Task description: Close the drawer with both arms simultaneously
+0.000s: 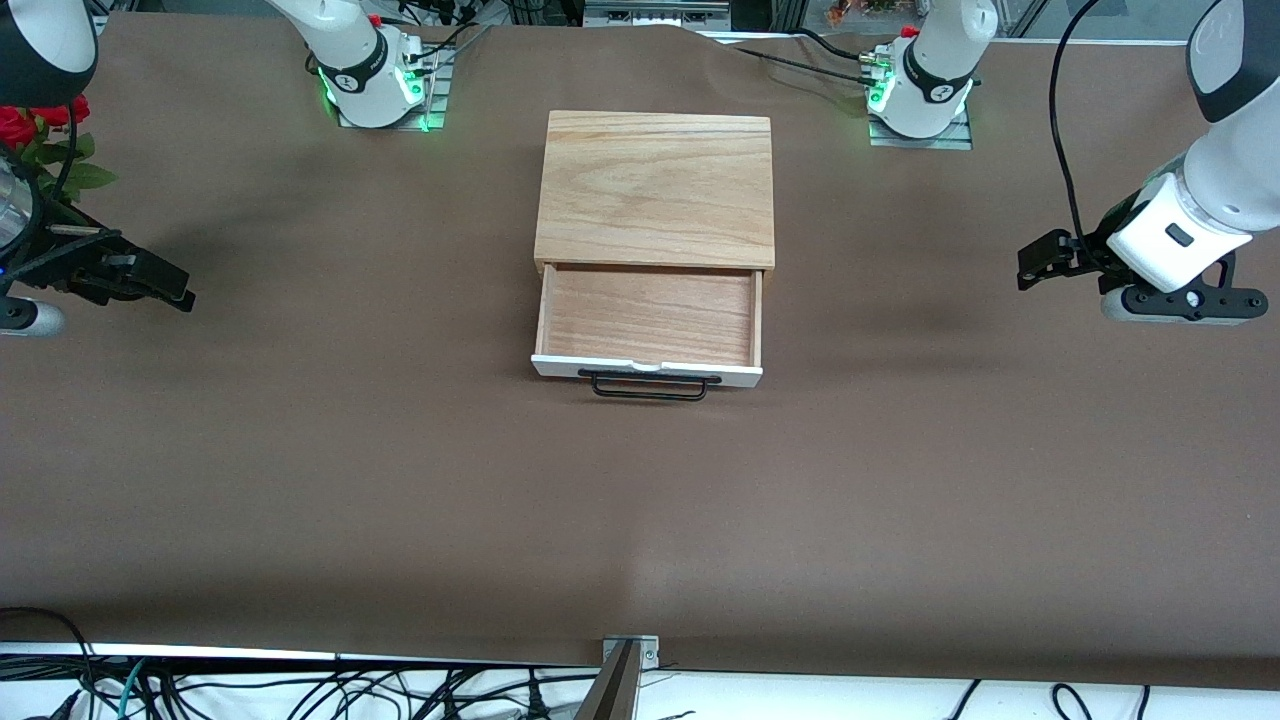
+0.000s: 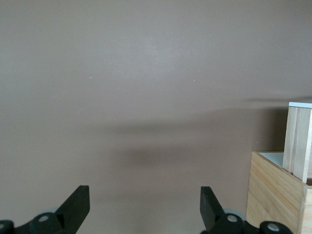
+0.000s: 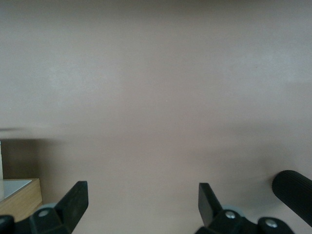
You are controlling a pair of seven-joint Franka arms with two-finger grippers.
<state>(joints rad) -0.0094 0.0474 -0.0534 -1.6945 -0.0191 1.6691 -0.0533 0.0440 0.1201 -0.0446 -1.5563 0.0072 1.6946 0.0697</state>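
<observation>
Front view, drawer point(image 1: 648, 318) pulled out (grippers apart)

The left arm point(image 1: 1190, 215) reaches in from its end of the surface, its wrist bent down, and the left gripper point(image 1: 1035, 262) hangs in the air with fingers point(image 2: 75, 204) spread wide. The right arm point(image 1: 30, 60) mirrors it; the right gripper point(image 1: 165, 285) hangs likewise, fingers point(image 3: 73, 202) apart.

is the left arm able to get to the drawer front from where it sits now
Probably yes. The left gripper hangs open over bare cloth toward its end of the table, and nothing stands between it and the drawer, pulled out of the wooden box with its white front unblocked.
</observation>
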